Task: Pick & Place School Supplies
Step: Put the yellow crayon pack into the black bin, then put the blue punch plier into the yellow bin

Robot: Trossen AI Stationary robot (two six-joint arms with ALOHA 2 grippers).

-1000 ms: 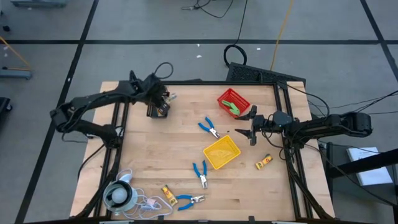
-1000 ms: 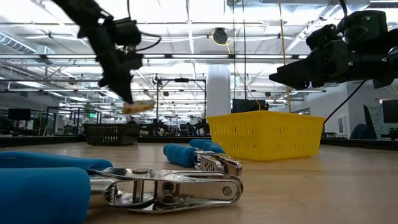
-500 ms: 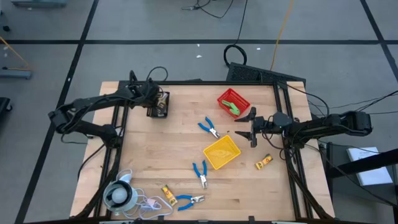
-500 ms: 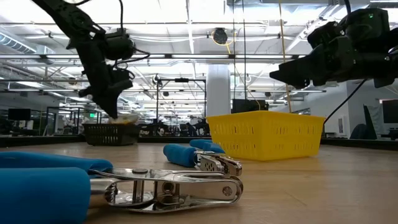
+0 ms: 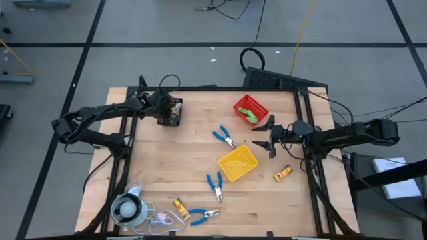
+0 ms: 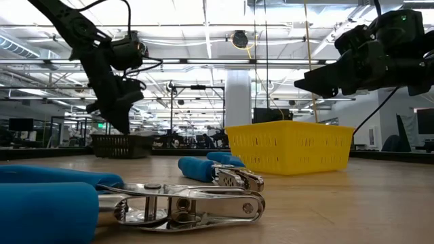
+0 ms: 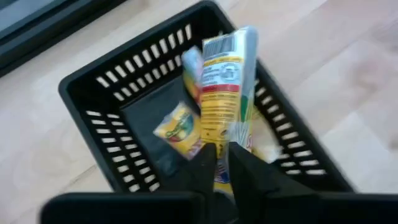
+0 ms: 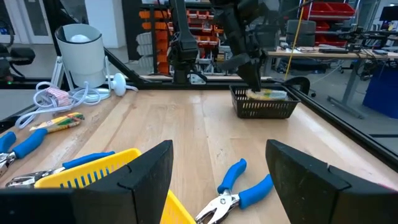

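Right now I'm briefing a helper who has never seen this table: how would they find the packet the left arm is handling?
Go to the black bin at the table's far left corner, where the left gripper reaches in. The yellow packet stands tilted between its fingertips. Unlike the other packets lying flat in the bin, it sticks up above the rim.

The left gripper hangs over the black bin, well apart from the yellow bin; the right gripper hovers near it.
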